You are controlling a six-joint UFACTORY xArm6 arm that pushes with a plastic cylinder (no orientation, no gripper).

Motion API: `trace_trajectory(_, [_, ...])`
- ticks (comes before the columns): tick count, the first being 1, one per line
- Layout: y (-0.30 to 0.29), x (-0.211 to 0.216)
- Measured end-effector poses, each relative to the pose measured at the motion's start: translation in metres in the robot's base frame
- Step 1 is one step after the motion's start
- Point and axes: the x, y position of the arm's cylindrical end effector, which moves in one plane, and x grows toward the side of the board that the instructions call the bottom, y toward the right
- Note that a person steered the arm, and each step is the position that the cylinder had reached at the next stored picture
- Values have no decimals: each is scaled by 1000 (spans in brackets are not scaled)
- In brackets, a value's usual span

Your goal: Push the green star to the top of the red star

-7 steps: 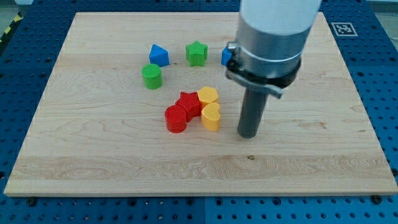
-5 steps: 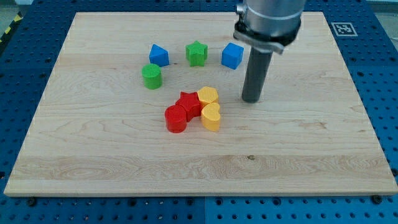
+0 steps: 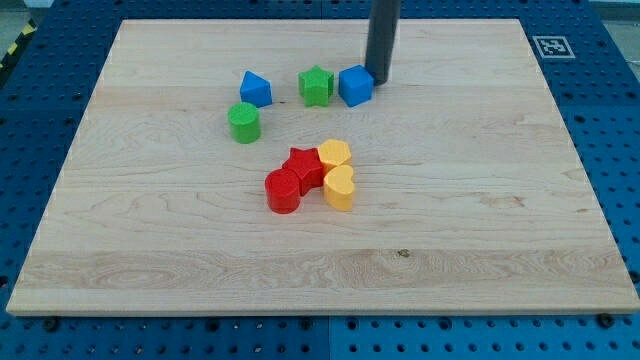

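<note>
The green star (image 3: 316, 86) lies near the view's top, middle of the board. The red star (image 3: 304, 164) lies below it, touching a red cylinder (image 3: 283, 191) and two yellow blocks (image 3: 334, 155) (image 3: 340, 188). My tip (image 3: 380, 79) rests on the board against the right side of a blue cube (image 3: 355, 86), which sits just right of the green star, nearly touching it.
A blue triangular block (image 3: 255, 89) and a green cylinder (image 3: 244, 122) lie left of the green star. The wooden board (image 3: 150, 240) sits on a blue perforated table. A marker tag (image 3: 551, 46) sits at the board's top right corner.
My tip moved from the board's middle right up toward the view's top and then left. It pushed the blue cube left toward the green star.
</note>
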Motion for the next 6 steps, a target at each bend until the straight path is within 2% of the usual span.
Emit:
trace_trajectory(2, [-4,-2])
trace_trajectory(5, [-49,-2])
trace_trajectory(6, [-61,-20])
